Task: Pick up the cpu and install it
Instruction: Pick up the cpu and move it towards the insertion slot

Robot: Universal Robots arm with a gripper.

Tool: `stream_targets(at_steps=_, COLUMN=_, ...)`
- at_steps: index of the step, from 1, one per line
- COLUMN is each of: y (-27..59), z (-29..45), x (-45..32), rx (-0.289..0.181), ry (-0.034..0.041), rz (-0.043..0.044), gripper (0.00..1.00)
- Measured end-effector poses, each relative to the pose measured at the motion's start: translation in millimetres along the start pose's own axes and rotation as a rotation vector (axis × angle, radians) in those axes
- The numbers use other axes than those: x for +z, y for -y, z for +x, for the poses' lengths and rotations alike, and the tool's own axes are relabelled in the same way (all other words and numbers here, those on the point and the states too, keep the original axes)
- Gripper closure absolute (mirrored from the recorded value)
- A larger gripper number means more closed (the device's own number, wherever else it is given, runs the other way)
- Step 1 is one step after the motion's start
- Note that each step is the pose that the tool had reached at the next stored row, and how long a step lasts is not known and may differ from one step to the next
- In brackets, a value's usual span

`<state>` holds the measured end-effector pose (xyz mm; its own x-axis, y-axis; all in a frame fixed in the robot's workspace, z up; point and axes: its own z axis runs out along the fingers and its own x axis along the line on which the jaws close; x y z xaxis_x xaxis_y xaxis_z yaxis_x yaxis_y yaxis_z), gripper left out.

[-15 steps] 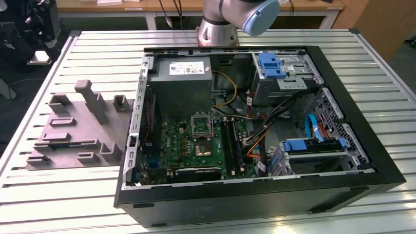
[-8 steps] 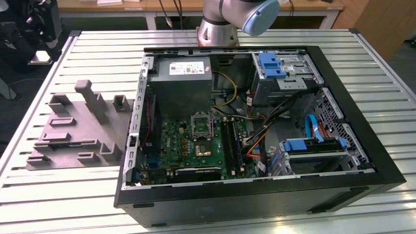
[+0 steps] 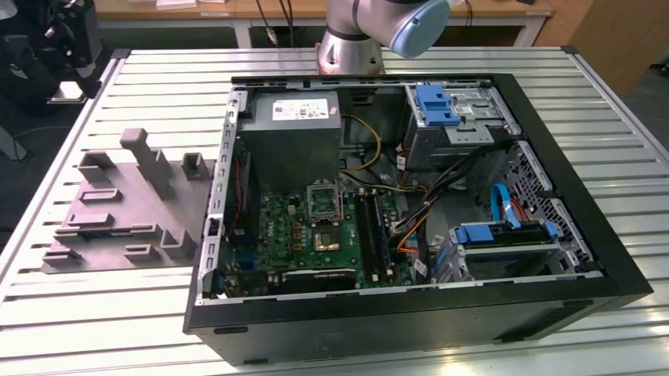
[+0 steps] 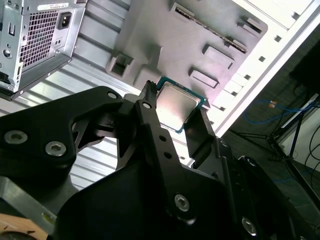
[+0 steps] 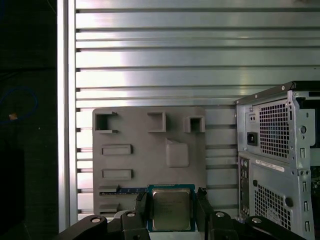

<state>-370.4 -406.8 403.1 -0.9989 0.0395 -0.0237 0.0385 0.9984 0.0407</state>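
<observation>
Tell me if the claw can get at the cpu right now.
Yes, it seems so: in both wrist views the cpu sits between the fingers of the claw, apparently gripped at two opposite edges and held above the grey moulded tray. Nothing lies between them.

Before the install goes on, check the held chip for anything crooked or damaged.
Nothing stands out: in the first wrist view the cpu sits square in the claw, no tilt or damage visible, grey moulded tray behind it.
</observation>
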Motion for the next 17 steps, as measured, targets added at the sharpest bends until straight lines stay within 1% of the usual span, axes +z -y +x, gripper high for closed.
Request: stream_targets(at_steps=17, y=-0.1, z=-4.0, x=0.1, rx=0.0, ry=0.0001, rz=0.0, gripper=0.53)
